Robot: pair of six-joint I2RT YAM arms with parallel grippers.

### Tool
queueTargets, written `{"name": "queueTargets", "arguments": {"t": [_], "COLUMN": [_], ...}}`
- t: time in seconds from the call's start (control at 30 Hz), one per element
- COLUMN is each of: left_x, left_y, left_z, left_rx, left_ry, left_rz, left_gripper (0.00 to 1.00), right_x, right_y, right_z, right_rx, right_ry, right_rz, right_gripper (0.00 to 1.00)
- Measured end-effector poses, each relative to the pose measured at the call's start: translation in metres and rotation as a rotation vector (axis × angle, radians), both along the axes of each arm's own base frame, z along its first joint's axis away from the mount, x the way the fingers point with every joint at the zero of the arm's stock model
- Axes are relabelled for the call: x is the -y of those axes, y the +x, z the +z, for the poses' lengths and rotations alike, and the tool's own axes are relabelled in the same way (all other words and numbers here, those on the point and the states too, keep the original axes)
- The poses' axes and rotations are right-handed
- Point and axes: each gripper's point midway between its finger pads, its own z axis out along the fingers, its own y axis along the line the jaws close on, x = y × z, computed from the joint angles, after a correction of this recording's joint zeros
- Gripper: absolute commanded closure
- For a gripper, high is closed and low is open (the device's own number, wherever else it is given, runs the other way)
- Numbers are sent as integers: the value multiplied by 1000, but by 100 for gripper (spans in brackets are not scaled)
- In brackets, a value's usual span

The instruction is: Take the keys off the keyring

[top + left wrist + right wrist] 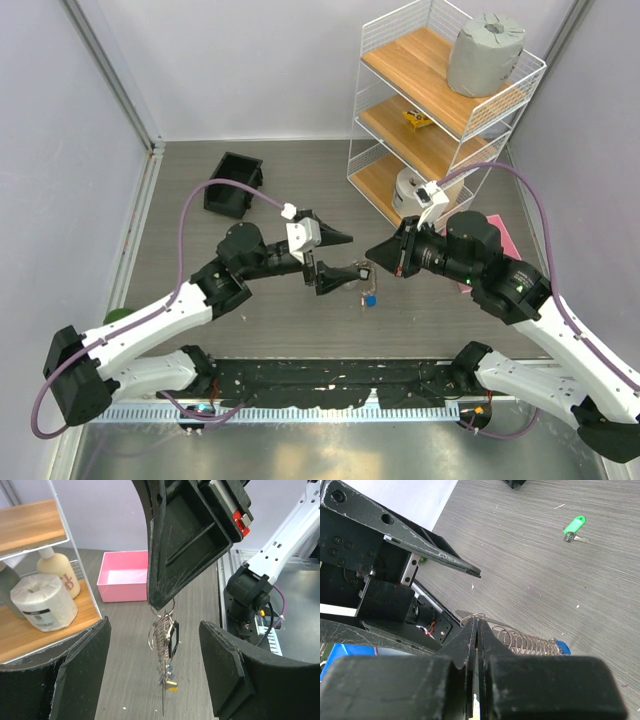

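Note:
My right gripper (375,252) is shut on the keyring (470,615), pinching the thin silver ring at its fingertips (476,625) and holding it above the table. The chain (530,644) and the keys hang below it (368,295). In the left wrist view the bunch dangles from the right gripper's fingers: a black-framed tag (173,639), a blue key (169,669) and a yellow key (172,682). My left gripper (335,257) is open, and its fingers (80,670) stand either side of the hanging bunch (162,675) without touching it.
A lone green-tagged key (574,526) lies on the table. A white wire shelf (450,90) stands at the back right with a toilet roll (42,602) and a bottle (57,570). A pink tray (125,582) lies beside it. A black bin (235,183) sits at the back left.

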Motion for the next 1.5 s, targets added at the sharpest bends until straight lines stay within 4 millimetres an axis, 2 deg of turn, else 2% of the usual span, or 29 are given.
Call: {"name": "queueTargets", "arguments": {"t": [0.1, 0.3, 0.4, 0.53, 0.8, 0.87, 0.97, 1.0, 1.13, 1.37, 1.5], "left_x": [7, 18, 20, 22, 25, 25, 25, 25, 25, 22, 21], "left_y": [0, -4, -5, -4, -2, -2, -2, -2, -2, -4, -5], "left_z": [2, -16, -22, -28, -39, -38, -38, -38, -43, -56, -62], "left_rx": [10, -13, -23, -31, -49, -48, -48, -47, -55, -75, -86], "left_ry": [13, 58, 69, 81, 106, 105, 105, 105, 111, 129, 138], "left_rz": [-35, -106, -120, -124, -123, -124, -123, -124, -124, -124, -125], "left_gripper": [25, 26, 30, 53, 88, 100, 100, 100, 100, 100, 100], "right_x": [0, 0, 0, -1, -1, -1, -1, -1, 1, 13, 17], "right_y": [-1, -1, -1, -1, -2, -2, -1, -1, -1, -2, -3], "right_z": [-1, -1, 1, 4, 3, 3, 3, 3, 4, 5, -1], "right_rx": [-3, -3, 2, 4, 1, 1, 2, 3, 15, 49, 54], "right_ry": [-2, -5, -3, 0, 0, -1, -1, -1, -4, -26, -58], "right_rz": [3, 5, 6, 11, 14, 13, 12, 13, 4, -28, -27], "right_gripper": [95, 95, 95, 95, 94, 92, 73, 64, 53, 51, 52]}}
